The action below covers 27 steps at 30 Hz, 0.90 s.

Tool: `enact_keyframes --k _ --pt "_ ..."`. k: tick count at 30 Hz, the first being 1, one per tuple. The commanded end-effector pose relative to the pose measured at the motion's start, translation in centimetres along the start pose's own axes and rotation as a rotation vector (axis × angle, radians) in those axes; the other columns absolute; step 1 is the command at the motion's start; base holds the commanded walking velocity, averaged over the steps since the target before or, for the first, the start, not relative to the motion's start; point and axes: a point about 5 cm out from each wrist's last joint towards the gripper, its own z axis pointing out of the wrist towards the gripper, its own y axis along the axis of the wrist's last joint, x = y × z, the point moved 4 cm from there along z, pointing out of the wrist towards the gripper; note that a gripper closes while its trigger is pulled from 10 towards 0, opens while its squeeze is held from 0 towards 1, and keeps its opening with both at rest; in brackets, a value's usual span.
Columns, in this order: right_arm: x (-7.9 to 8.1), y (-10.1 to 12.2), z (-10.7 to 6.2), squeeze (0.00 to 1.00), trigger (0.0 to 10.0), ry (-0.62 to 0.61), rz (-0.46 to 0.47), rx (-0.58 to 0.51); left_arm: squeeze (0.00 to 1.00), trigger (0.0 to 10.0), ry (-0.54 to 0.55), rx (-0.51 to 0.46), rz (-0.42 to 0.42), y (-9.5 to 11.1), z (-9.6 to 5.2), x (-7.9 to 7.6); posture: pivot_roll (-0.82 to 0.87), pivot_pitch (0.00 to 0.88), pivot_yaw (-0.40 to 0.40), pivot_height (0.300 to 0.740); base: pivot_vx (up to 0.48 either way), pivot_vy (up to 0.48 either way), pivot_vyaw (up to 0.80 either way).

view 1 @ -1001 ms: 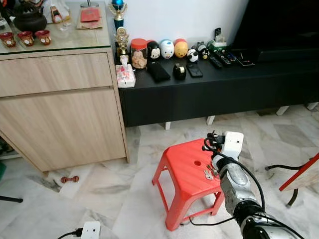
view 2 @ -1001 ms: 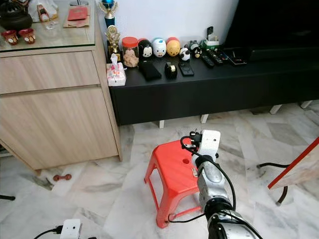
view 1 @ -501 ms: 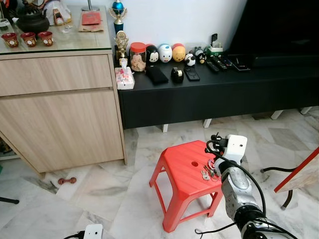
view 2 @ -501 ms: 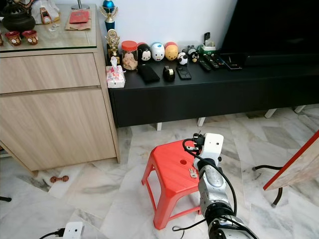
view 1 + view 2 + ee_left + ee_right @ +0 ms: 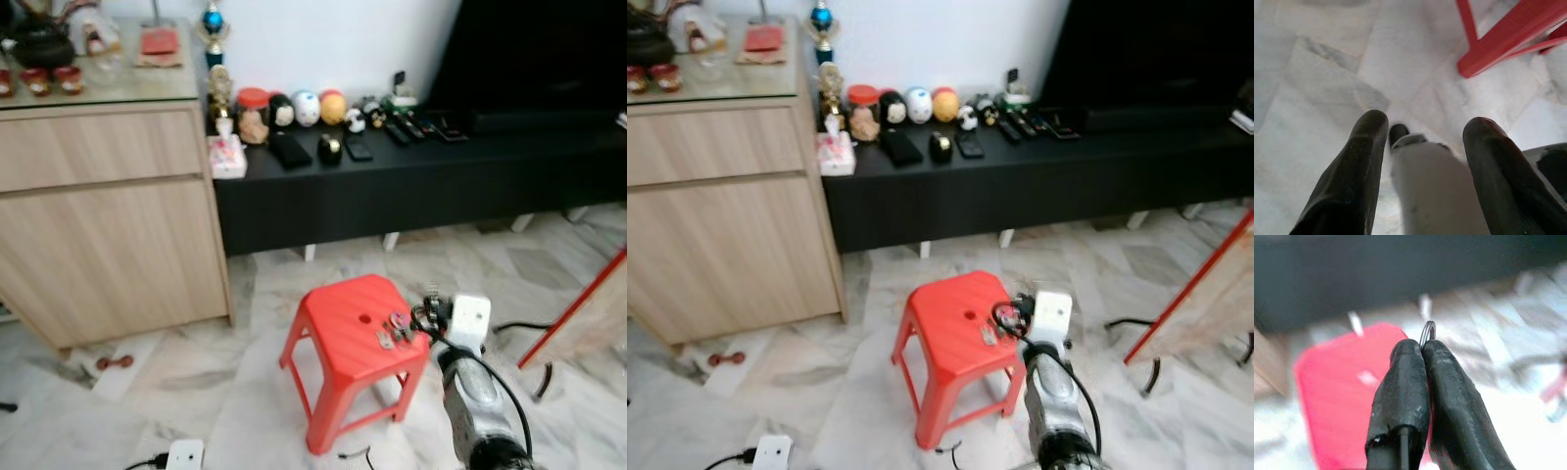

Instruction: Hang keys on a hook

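A bunch of keys [image 5: 390, 332] lies on the seat near the right edge of a red plastic stool [image 5: 338, 323]. My right gripper [image 5: 421, 315] is beside that edge. In the right wrist view this gripper [image 5: 1420, 345] is shut on the metal key ring [image 5: 1428, 330], which pokes out above the fingertips, with the stool [image 5: 1337, 396] blurred behind. My left gripper [image 5: 1422, 128] hangs low over the marble floor, open and holding nothing, near a stool leg [image 5: 1498, 44].
A wooden cabinet [image 5: 108, 215] stands at the left and a black low bench [image 5: 421, 176] with toys and remotes runs along the wall. A red-framed board [image 5: 578, 323] leans at the right. The white box with a cable is part of my left gripper.
The whole picture has shifted and blurred, so the camera has moved. My right gripper is moving fast to the right, away from the stool, and the keys stay on the seat.
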Motion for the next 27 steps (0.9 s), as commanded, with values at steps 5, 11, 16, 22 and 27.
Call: enact_keyframes --k 5,11,16,22,27 --pt "-2.0 -5.8 -2.3 0.0 10.0 -0.124 0.087 0.24 0.0 10.0 -0.008 0.01 0.014 -0.4 -0.1 -0.2 0.02 0.0 -0.102 0.74 0.0 -0.284 0.0" --pt "-2.9 -8.2 -3.8 0.0 10.0 -0.169 0.033 0.345 0.0 10.0 -0.012 -0.002 0.039 0.1 0.0 0.1 0.01 0.0 -0.078 0.74 0.0 -0.279 0.0" --pt "-2.9 -7.9 -3.6 0.0 10.0 -0.174 0.055 0.328 0.0 10.0 -0.009 0.001 0.041 0.1 0.0 0.3 0.0 0.0 -0.074 0.74 0.0 -0.277 0.0" --pt "-2.9 -6.8 -2.9 0.0 10.0 -0.179 0.047 0.291 0.0 10.0 -0.009 0.008 0.042 0.0 -0.1 0.6 0.01 0.001 -0.07 0.74 0.0 -0.283 0.0" --pt "-2.4 -5.5 -2.1 0.0 10.0 -0.174 0.065 0.238 0.0 10.0 -0.008 0.01 0.04 0.0 -0.1 0.6 0.01 0.007 -0.069 0.74 0.0 -0.28 0.0"
